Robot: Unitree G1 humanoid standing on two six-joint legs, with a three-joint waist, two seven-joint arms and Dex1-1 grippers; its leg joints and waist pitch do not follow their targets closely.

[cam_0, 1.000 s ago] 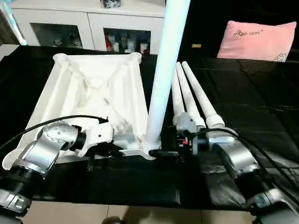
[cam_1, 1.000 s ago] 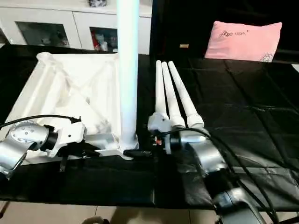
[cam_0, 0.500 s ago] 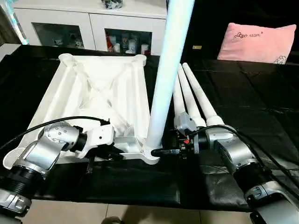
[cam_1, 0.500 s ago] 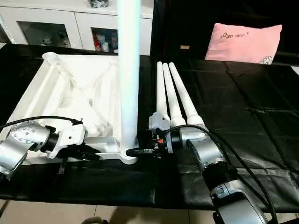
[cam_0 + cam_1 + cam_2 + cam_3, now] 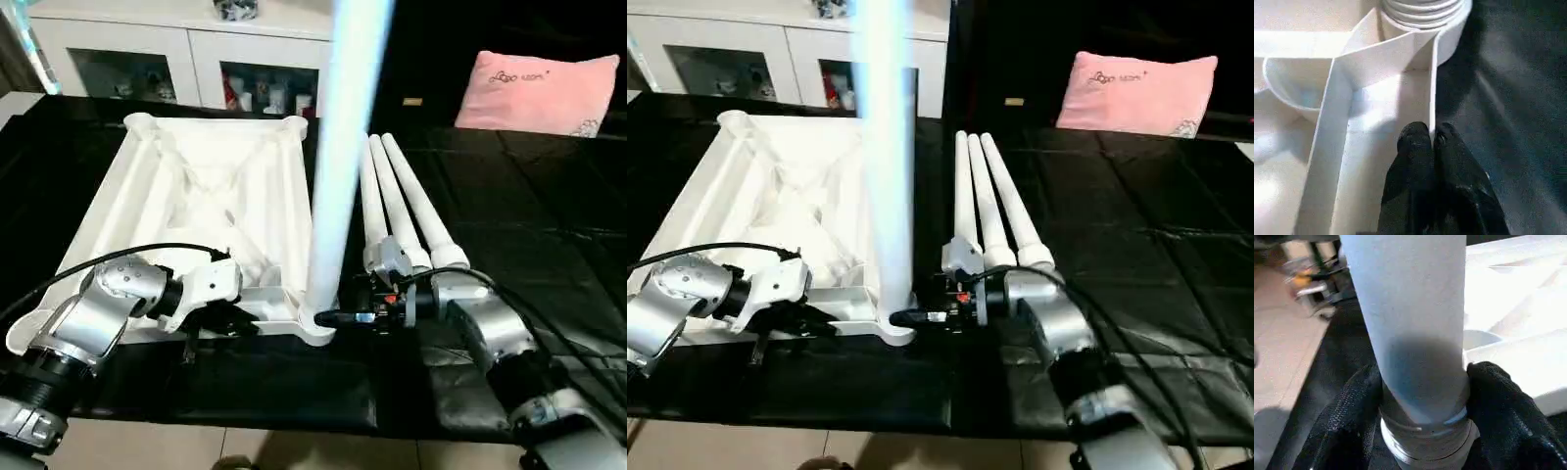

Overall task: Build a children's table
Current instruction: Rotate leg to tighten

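One long white tapered plastic leg (image 5: 338, 166) stands upright in the near corner socket, its base clamped in the right claw (image 5: 1422, 396). Just beside it, the left claw (image 5: 1431, 139) pinches the rim of the upturned white ribbed plastic tabletop (image 5: 211, 186). Three spare white legs (image 5: 397, 211) lie beyond the right claw.

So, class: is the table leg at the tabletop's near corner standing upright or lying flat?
Upright. The leg rises from the tabletop's near corner socket, with the right gripper closed around its base.
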